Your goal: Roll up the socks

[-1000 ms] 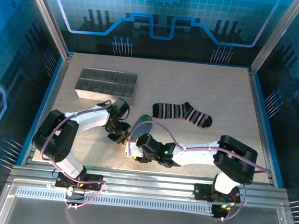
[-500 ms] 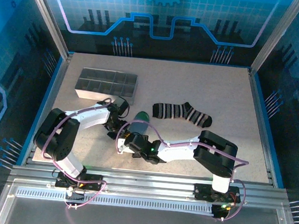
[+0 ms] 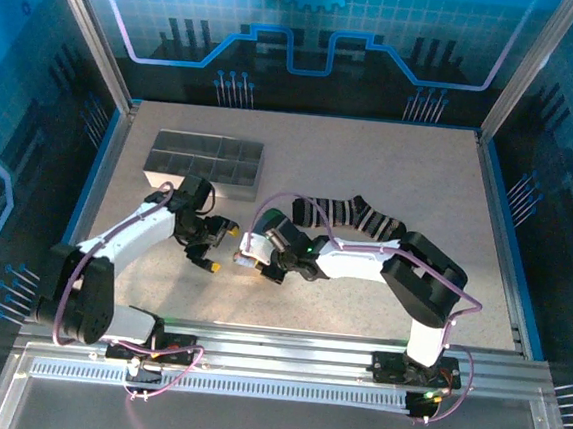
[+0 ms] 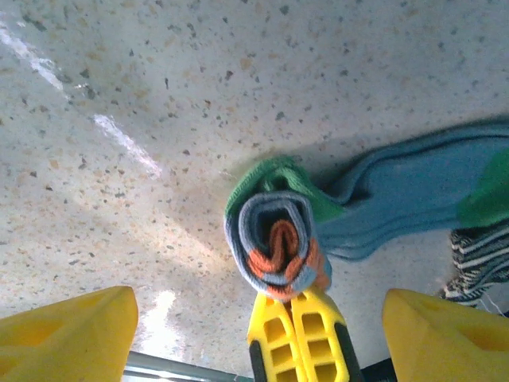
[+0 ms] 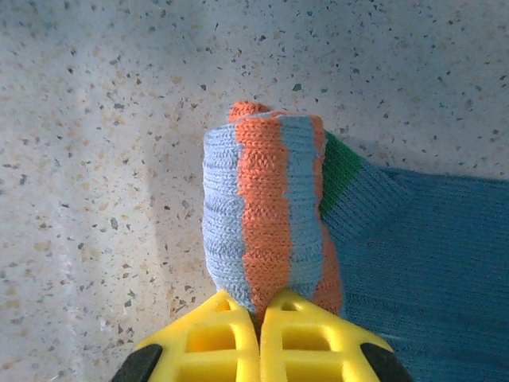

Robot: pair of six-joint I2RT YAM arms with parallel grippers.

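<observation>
The grey-blue sock (image 5: 266,215) is wound into a tight roll from its orange cuff. Its loose blue part (image 4: 413,187) with green patches trails off to the right. My right gripper (image 5: 258,310) is shut on the end of the roll, yellow fingers (image 4: 298,334) pinching it just above the table. The left gripper (image 3: 220,246) stands open to the left of the roll, with its wide yellow fingers (image 4: 67,334) apart and touching nothing. The black sock with white stripes (image 3: 352,215) lies flat right behind the right wrist; its edge (image 4: 477,255) is near the blue one.
A grey compartmented tray (image 3: 206,160) stands at the back left, just beyond the left arm. The right arm (image 3: 403,265) stretches leftwards across the middle of the speckled table (image 3: 421,166). Metal rails (image 3: 275,349) run along the near edge.
The left gripper has opened, let go of the sock roll and drawn back to the left. The right gripper has shut on the roll.
</observation>
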